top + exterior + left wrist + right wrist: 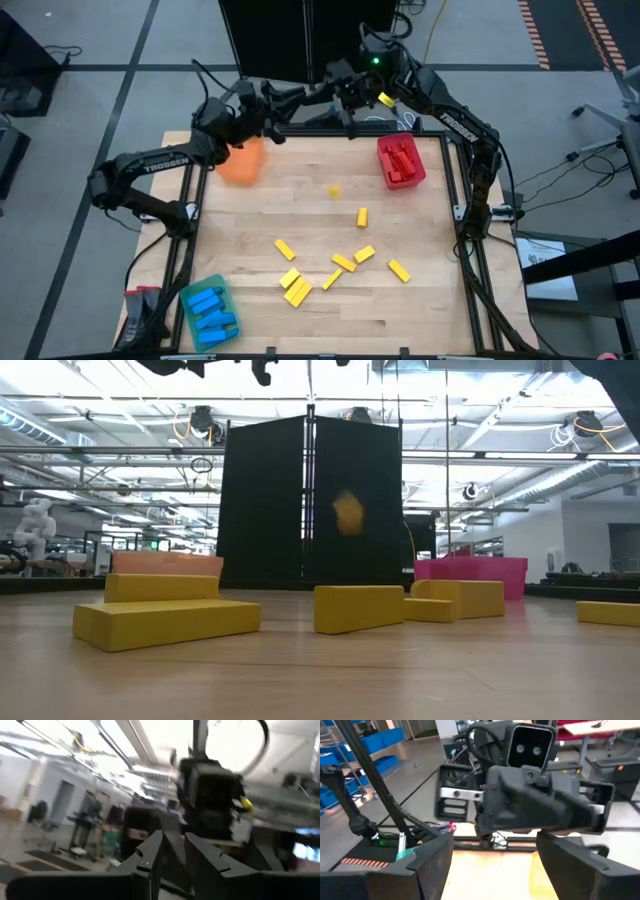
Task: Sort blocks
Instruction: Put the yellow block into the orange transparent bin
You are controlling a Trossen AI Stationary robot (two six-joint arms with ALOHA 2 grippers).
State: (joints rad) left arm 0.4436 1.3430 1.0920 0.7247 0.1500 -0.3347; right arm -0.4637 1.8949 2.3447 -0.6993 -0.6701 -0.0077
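Mid-air, blurring below both raised grippers: yellow block [347,514]; right gripper [492,857] gaping empty, left gripper [172,851] nearly closed, empty.

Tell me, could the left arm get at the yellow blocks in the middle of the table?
Probably yes. The left gripper is raised at the far edge by the orange tray, and nothing stands between it and the yellow blocks.

Primary colours on pale wood

The bench [320,320] is light, grained wood in a black frame. Yellow blocks [300,290] scatter across it; one more yellow block [347,513] shows blurred against a black panel [310,500]. Red blocks [403,160] fill a red tray [384,148], blue blocks [210,310] a green tray [188,292]. An orange tray [242,162] stands apart. Both arms are dark with white lettering.
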